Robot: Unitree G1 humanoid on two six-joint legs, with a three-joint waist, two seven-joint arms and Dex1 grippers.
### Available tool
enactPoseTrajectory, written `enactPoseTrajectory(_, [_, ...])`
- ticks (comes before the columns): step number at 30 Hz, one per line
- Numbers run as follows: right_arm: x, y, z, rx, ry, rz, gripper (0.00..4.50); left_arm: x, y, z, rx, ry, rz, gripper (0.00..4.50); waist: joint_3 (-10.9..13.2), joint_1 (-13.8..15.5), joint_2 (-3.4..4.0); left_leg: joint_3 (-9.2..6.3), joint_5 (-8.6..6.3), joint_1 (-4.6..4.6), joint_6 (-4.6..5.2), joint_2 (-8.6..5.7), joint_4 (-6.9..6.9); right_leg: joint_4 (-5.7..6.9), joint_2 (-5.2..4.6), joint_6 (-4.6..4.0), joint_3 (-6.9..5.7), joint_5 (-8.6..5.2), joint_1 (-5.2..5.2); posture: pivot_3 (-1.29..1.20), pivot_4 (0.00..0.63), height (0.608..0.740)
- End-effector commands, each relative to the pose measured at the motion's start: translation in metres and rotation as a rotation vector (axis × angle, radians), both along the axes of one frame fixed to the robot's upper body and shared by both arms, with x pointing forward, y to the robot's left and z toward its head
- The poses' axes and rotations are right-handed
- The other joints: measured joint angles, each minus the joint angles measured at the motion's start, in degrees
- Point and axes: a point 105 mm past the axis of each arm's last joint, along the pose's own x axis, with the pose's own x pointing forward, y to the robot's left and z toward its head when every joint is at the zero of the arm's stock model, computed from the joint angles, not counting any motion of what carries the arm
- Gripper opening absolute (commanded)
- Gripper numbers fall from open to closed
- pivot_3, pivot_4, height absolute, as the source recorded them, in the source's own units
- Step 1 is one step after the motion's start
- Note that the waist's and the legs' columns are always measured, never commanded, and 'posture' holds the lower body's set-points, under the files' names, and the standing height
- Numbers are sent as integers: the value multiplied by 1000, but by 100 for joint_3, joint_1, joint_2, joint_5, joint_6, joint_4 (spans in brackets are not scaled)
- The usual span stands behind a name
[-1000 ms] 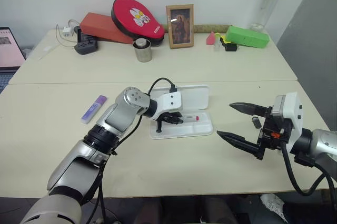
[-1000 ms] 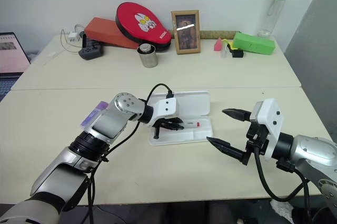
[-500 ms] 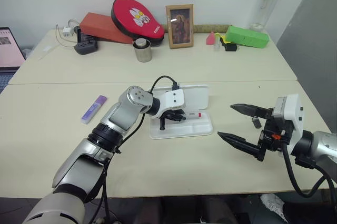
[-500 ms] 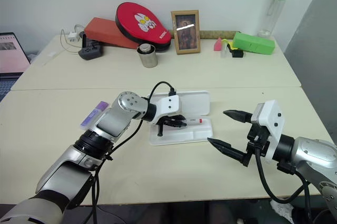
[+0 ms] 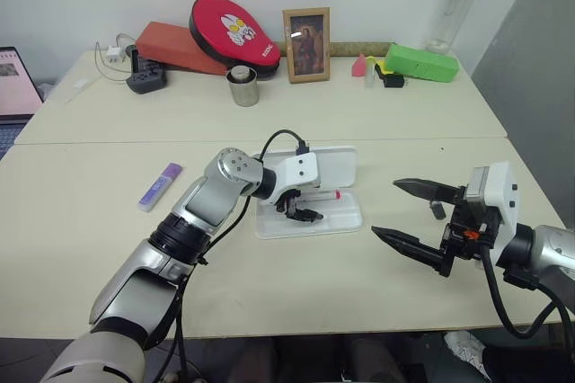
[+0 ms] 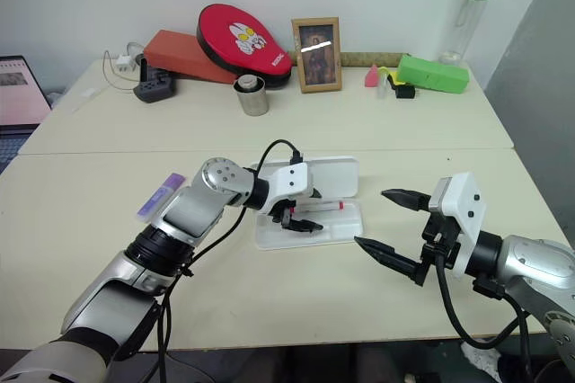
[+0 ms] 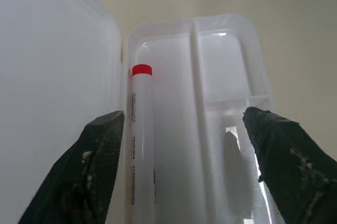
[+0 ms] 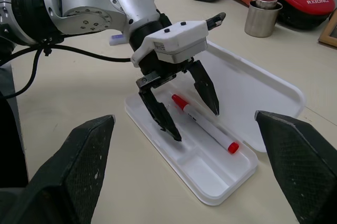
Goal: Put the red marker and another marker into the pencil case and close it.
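Left gripper (image 8: 181, 105) hangs over the pencil case (image 5: 350, 218) near the desk's middle, fingers spread apart astride the red marker (image 8: 204, 124), which lies loose in the tray. Right gripper (image 5: 411, 214) waits wide open nearer the desk's right edge. Next, I judge, comes gripping the red marker and lifting it from the tray, then closing the lid.
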Motion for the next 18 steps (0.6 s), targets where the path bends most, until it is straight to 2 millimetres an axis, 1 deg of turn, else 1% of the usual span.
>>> enactPoseTrajectory(1, [-4, 3, 11, -5, -53, 29, 4500, -7, 0, 13, -51, -18, 5, 4474, 0, -1, 0, 1, 0, 1, 0, 0, 0, 0, 0, 0, 1, 0, 0, 0, 150, 740])
enactPoseTrajectory(4, [-3, 3, 13, -4, -53, 41, 4500, -10, 3, 14, -59, -17, 29, 4474, 0, -6, 1, 0, 0, 3, 0, 1, 0, 1, 0, 0, 4, 0, 1, 0, 150, 740])
enactPoseTrajectory(8, [0, 3, 13, -7, -48, 62, 4500, -17, 6, 21, -100, -6, 53, 4474, 0, -4, 1, 0, 0, 3, 0, 0, 1, 1, 0, 0, 2, 0, 3, 0, 150, 740])
enactPoseTrajectory(11, [2, 5, 14, -11, -43, 87, 4500, -29, 10, 28, -147, 25, 71, 4474, -1, -13, 1, -1, 0, 4, 0, 1, 1, 1, -1, 0, 3, 0, 3, 0, 150, 740])
enactPoseTrajectory(14, [6, 8, 16, -11, -43, 118, 4500, -50, 27, 37, -209, 77, 125, 4474, -1, -37, 2, -7, 0, 7, 0, 5, -2, 1, 0, 0, 7, 0, 2, 0, 150, 740])
enactPoseTrajectory(15, [7, 10, 16, -10, -42, 135, 4500, -55, 40, 38, -228, 94, 185, 4474, -1, -39, 3, -11, 0, 8, 0, 6, -2, 1, 0, 0, 8, 0, 2, 0, 150, 740])
enactPoseTrajectory(17, [8, 13, 18, -7, -42, 159, 4500, -62, 59, 39, -243, 111, 275, 4474, -1, -49, 4, -13, 0, 11, 0, 10, -2, 3, 2, -1, 10, 0, 0, 0, 150, 740])
enactPoseTrajectory(18, [8, 13, 18, -6, -42, 166, 4500, -64, 64, 39, -247, 114, 306, 4474, -1, -42, 5, -20, 0, 13, 0, 10, -3, 4, 2, -1, 10, 0, 3, 0, 150, 740])
